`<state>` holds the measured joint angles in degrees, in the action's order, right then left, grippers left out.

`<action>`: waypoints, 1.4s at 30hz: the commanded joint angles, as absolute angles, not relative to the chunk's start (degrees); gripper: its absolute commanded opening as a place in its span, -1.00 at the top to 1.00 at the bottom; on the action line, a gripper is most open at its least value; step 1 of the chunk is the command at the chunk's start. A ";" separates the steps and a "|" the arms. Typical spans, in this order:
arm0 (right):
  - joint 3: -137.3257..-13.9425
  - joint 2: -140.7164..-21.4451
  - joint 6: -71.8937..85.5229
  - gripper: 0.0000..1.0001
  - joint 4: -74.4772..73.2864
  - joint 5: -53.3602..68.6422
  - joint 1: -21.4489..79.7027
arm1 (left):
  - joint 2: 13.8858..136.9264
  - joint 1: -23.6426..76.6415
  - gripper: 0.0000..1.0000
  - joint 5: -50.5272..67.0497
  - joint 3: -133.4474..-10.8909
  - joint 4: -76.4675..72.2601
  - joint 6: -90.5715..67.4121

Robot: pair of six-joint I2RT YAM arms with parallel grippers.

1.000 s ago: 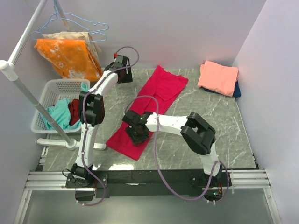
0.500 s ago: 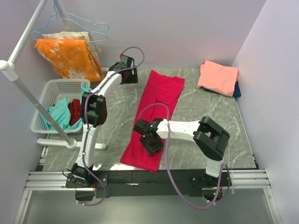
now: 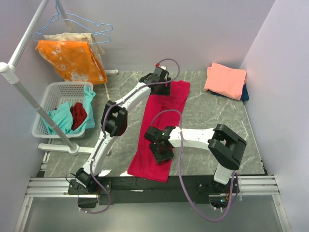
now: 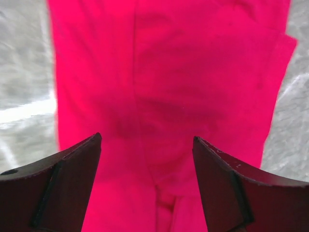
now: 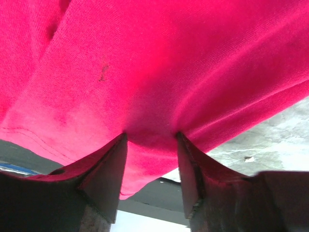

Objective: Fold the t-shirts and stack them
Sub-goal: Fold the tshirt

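The crimson-red t-shirt (image 3: 164, 111) lies as a long narrow strip on the grey table, running from the back middle to the front edge. My left gripper (image 3: 163, 87) stands at its far end. In the left wrist view it (image 4: 147, 139) is open wide, with flat red cloth (image 4: 193, 72) under the gap. My right gripper (image 3: 163, 153) is over the strip's near part. In its wrist view it (image 5: 150, 135) is half open around a bulging fold of the red shirt (image 5: 169, 58). A folded salmon-pink t-shirt (image 3: 225, 79) rests on a dark blue one (image 3: 245, 93) at the back right.
A white basket (image 3: 48, 96) with teal and dark red clothes stands at the left. An orange white-blotched cloth (image 3: 72, 58) hangs on a hanger above it, on a white rack pole (image 3: 29, 96). The table's front edge and black rail (image 3: 145, 182) lie just beyond the shirt's near end.
Both arms have swung to the right and the right one has taken the red shirt along. It now lies further right and straighter, with its near end at the front edge. The right jaws have narrowed slightly.
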<state>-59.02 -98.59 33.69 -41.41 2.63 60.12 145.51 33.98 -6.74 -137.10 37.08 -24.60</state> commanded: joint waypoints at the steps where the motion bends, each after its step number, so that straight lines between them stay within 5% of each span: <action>1: -58.44 -98.97 36.21 -0.14 -44.38 2.38 60.99 | 148.97 32.87 -0.62 -7.56 -139.48 36.13 -29.88; 7: -59.24 -93.70 39.98 -0.48 -45.53 -2.71 61.70 | 152.22 34.19 -0.61 -9.40 -139.92 34.72 -30.32; 22: -58.53 -81.20 47.37 -0.42 -49.31 -11.87 62.14 | 155.75 34.63 -0.56 -34.97 -141.50 33.57 -31.64; 42: -60.29 -83.06 45.35 -0.42 -49.92 -12.66 61.88 | 154.95 27.95 -0.48 -37.27 -142.39 37.44 -36.03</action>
